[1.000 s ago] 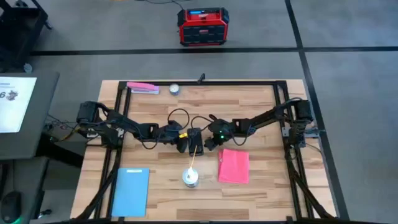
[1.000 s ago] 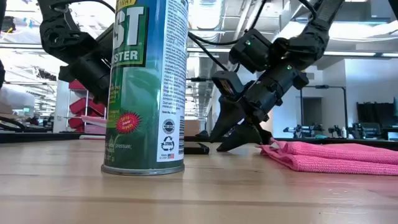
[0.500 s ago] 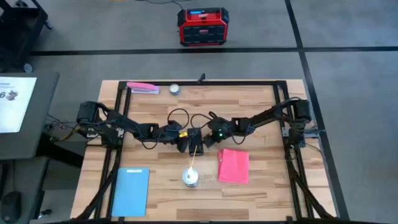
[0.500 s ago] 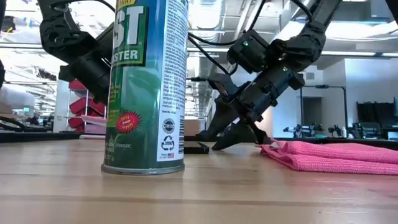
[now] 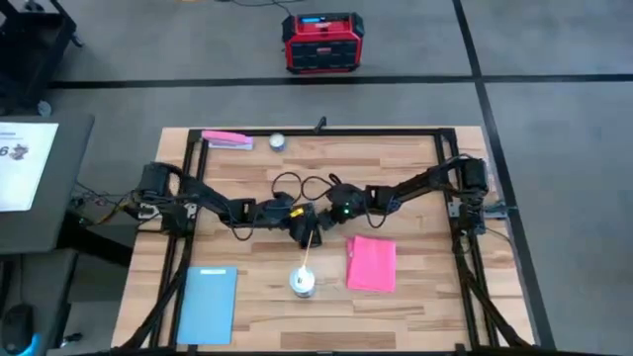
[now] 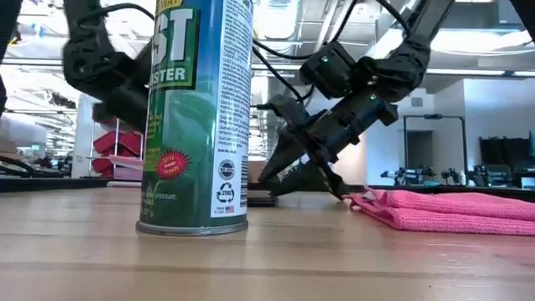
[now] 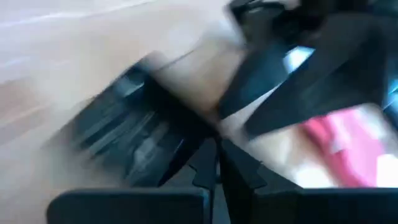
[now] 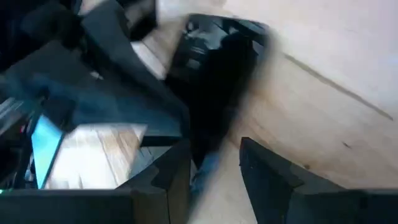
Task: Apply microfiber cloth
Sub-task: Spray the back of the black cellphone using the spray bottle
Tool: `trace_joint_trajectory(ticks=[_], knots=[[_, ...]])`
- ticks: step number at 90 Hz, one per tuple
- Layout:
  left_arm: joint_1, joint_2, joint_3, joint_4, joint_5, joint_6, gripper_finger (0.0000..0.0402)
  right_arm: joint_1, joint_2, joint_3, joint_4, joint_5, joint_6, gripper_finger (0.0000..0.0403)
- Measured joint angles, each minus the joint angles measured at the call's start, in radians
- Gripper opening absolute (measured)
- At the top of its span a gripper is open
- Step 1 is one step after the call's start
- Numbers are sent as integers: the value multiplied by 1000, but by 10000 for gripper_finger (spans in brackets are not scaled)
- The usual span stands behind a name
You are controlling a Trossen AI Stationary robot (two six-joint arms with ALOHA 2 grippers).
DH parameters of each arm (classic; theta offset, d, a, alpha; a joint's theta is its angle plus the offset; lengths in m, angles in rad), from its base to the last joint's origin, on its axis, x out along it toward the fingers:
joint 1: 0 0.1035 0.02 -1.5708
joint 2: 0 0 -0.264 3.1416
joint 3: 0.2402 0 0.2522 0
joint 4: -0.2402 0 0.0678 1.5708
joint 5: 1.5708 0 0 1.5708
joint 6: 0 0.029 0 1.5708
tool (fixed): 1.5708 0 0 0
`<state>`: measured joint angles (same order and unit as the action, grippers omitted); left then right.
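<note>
The pink-red microfiber cloth [image 5: 371, 263] lies flat on the table right of centre, also seen in the low view [image 6: 443, 209], and no gripper touches it. A black phone [image 5: 308, 228] lies at mid-table. My left gripper [image 5: 295, 220] is shut at the phone's left side [image 7: 134, 140]. My right gripper [image 5: 322, 222] is open and low at the phone's right side, just left of the cloth's far corner, with the phone's dark body [image 8: 214, 87] ahead of its two fingers. My left gripper's shut fingertips [image 7: 214, 163] come slanting down from the table's left and stand by the phone; blur hides whether they touch it. My right gripper slants down from the table's right, and its open fingers [image 6: 276, 167] stand over the phone's end; I cannot tell whether they touch.
A green spray can [image 6: 196, 117] with a straw stands near the front centre [image 5: 303, 282]. A light-blue rectangle [image 5: 208, 302] lies at the front left. A pink strip [image 5: 227, 140] and a small white ball [image 5: 277, 141] lie at the far edge.
My left gripper has gone toward the table's right, up to the phone. My right gripper has gone toward the table's left, away from the cloth and over the phone, tipping flatter. The cloth has stayed where it was.
</note>
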<state>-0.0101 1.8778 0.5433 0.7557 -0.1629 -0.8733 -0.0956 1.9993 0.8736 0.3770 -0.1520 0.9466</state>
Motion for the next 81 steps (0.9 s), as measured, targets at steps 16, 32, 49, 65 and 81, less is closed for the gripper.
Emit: trace_joint_trajectory(ticks=[16,32,49,65,81], knots=[[-1,26,48,-6,14,43,0,1,-3,4,-28,-16,-32,127],[0,-62,53,-144,47,90,0,1,-3,7,-47,-16,-41,127],[7,-235,48,-394,0,222,0,3,-3,7,-46,-14,-49,127],[8,-435,50,-499,-68,334,0,4,-3,7,-47,-14,-63,127],[-24,-588,52,-687,-70,279,0,11,-3,6,-45,-14,-90,127]])
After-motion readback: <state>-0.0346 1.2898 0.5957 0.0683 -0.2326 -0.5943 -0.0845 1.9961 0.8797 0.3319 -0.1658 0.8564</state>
